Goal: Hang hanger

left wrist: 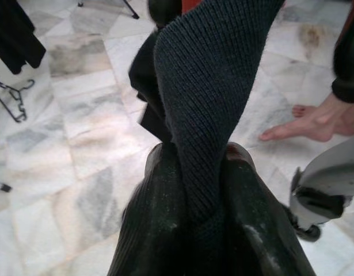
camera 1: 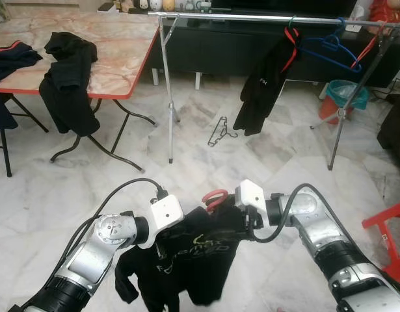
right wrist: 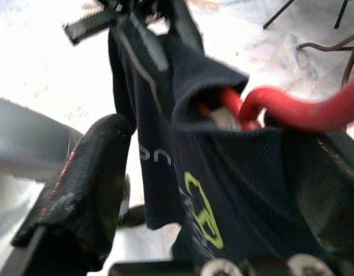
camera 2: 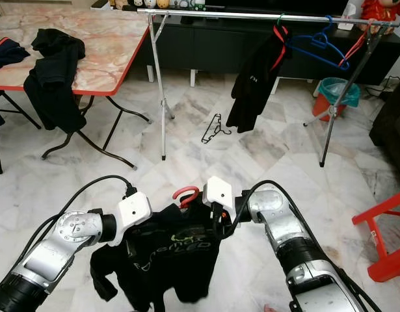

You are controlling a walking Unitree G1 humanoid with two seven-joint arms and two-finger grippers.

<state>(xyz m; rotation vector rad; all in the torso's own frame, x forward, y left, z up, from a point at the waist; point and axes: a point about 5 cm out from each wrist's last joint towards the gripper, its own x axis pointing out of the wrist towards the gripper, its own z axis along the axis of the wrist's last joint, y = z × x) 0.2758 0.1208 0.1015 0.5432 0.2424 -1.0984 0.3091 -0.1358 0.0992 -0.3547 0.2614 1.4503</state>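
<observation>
Red hanger (camera 1: 216, 197) carried black shirt (camera 1: 193, 260) with yellow-green print, hook poking up through collar, held low over marble floor (camera 1: 265, 156) between both tools. Left tool (left wrist: 188, 230) pinched shut on shirt fabric. Right tool (right wrist: 211, 190) clamped shirt at hanger shoulder. Clothes rail (camera 1: 252, 18) stood well beyond.

I've got the red hanger (camera 1: 216, 197) up off the floor, low in front of me, its curved hook poking up from the collar of a black T-shirt (camera 1: 193, 260) with yellow-green lettering. The shirt hangs bunched and twisted, one sleeve dangling. Ahead, the silver rail (camera 1: 252, 19) stands level across its stand, already carrying a black garment (camera 1: 265, 84) and blue hangers (camera 1: 330, 49).
</observation>
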